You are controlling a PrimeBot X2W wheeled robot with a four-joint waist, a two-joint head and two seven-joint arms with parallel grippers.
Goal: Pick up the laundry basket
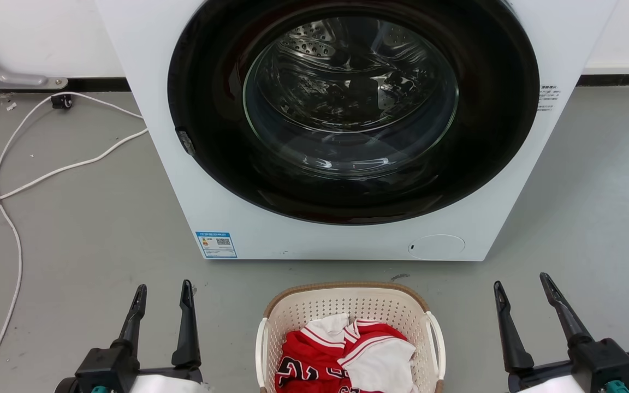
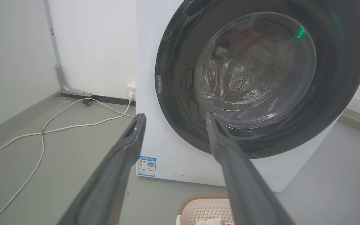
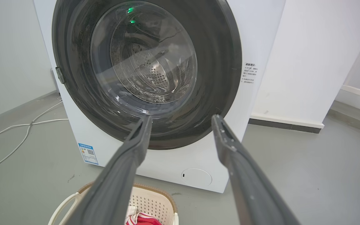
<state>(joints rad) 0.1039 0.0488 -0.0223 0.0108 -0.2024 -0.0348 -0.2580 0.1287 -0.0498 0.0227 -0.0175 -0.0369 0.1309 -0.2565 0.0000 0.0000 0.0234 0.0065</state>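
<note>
The laundry basket (image 1: 347, 303) stands on the grey floor (image 1: 74, 245) just in front of the white front-loading washing machine (image 1: 249, 229), centred between the two grippers and near the bottom edge of the head view. Its brown woven-look rim faces the machine, and a white loop handle (image 1: 260, 349) shows on each side. A red-and-white jersey (image 1: 314, 360) lies crumpled inside with a plain white cloth (image 1: 380, 365) partly on top of it. The left gripper (image 1: 164, 285) hangs over the floor to the basket's left, its two dark fingers spread apart with nothing between them, clear of the near handle. The right gripper (image 1: 521, 280) hangs to the basket's right, likewise spread wide and holding nothing. Both point toward the machine, whose round dark-framed door (image 1: 211, 109) is closed over the steel drum. A blue-edged label (image 1: 216, 244) sits at the machine's lower left corner, and a white cable (image 1: 47, 174) trails across the floor to the left.
</note>
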